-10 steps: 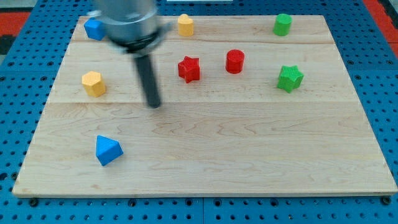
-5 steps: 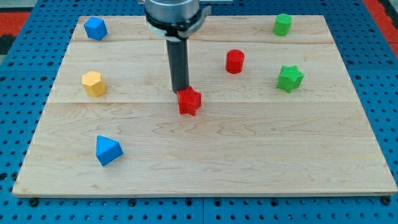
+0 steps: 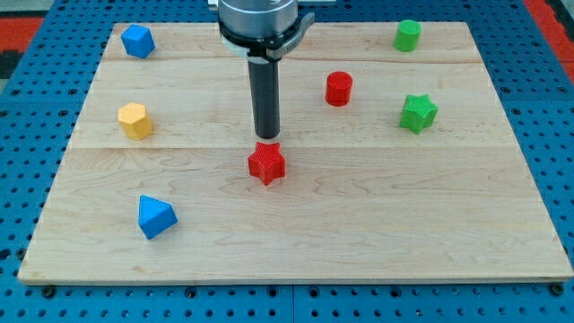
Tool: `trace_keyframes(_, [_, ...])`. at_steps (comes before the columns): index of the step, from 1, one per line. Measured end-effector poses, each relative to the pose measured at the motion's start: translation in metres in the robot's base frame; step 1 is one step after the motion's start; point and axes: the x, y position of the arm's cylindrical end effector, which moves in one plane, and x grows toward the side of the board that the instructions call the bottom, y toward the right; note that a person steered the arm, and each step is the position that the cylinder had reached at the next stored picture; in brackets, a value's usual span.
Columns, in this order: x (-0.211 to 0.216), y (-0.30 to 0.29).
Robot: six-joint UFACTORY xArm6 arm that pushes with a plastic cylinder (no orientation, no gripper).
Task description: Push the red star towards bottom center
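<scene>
The red star point(image 3: 266, 163) lies near the middle of the wooden board point(image 3: 377, 215), a little left of centre. My tip point(image 3: 267, 136) stands just above the star in the view, at or very near its upper edge. The dark rod rises from there to the arm's grey head at the view's top.
A red cylinder point(image 3: 338, 88) and a green star point(image 3: 418, 113) lie to the right. A green cylinder point(image 3: 408, 35) is at the top right. A blue block point(image 3: 136, 40) is at the top left, a yellow block point(image 3: 134, 120) at the left, a blue wedge point(image 3: 155, 216) at the lower left.
My tip came from the left to above the red star and pushed it down the view, from the upper middle to near the board's centre. The star also slid slightly left.
</scene>
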Motion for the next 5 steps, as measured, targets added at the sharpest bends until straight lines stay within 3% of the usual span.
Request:
trace_keyframes(2, [-0.012,-0.009])
trace_keyframes(5, [0.103,-0.008])
